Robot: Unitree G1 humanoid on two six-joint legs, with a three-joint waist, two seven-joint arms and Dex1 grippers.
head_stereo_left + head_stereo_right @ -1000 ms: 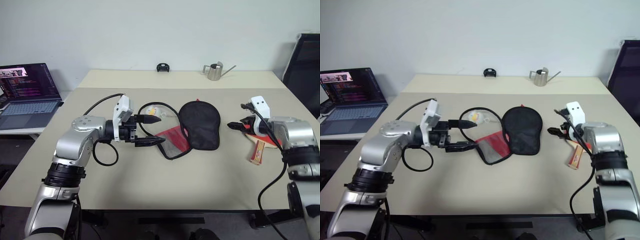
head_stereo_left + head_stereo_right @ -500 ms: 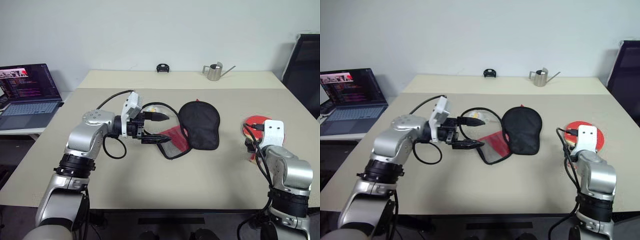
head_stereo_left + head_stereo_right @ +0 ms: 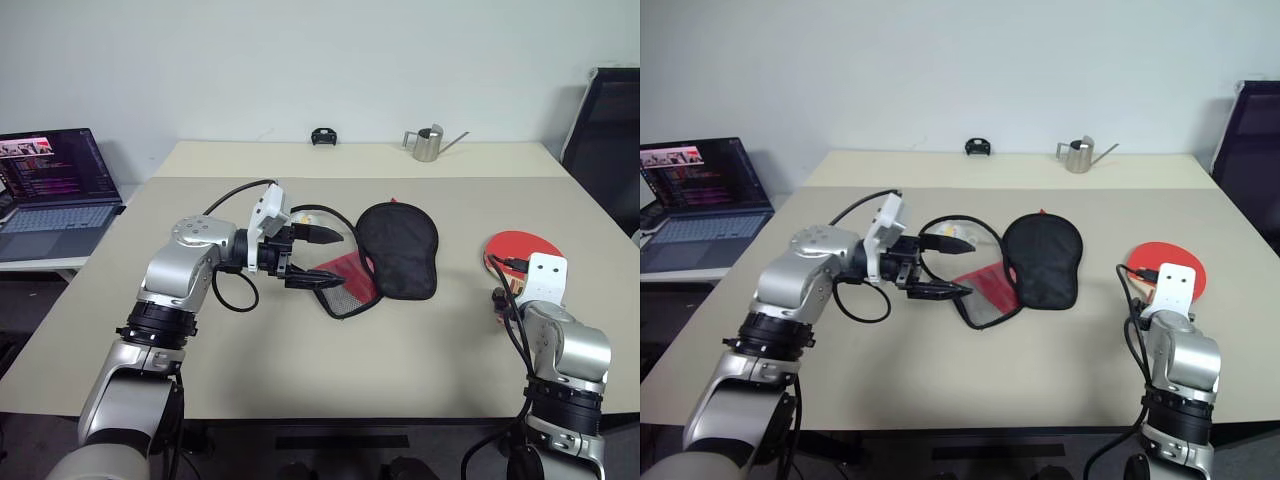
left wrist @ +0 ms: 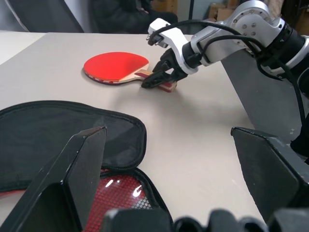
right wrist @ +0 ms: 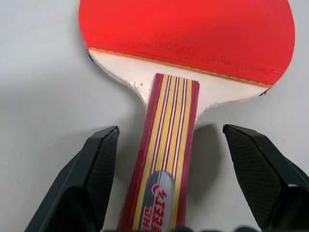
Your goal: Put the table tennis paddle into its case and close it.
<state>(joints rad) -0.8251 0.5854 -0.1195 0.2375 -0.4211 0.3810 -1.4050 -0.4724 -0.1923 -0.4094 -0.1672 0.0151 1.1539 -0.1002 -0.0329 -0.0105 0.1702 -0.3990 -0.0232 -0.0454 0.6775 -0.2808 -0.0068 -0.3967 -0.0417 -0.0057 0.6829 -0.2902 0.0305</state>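
Straddling the striped handle, the right gripper [image 5: 164, 193] is set low over the desk [image 3: 420, 340] with its two black fingers wide apart, one on each side of the wood, and nothing is pinched yet. A second ago this gripper was held higher and turned sideways near the handle; now it has been brought down and lined up with it. That means the table tennis paddle [image 5: 186, 58] is ready to be grabbed, but the fingers must be closed first. The paddle is lying flat on the desk by the right edge, red face up, well apart from the case [image 3: 397, 249]. The left gripper [image 3: 322, 256] is held fully open and empty, just beside the case's red mesh flap [image 3: 345, 282], and it has hardly moved. The case is spread open in the middle of the desk, black side up. Farther off, a small metal watering can [image 3: 428, 143] and a laptop [image 3: 55, 190] can be seen. Most of the job is judged to be left.
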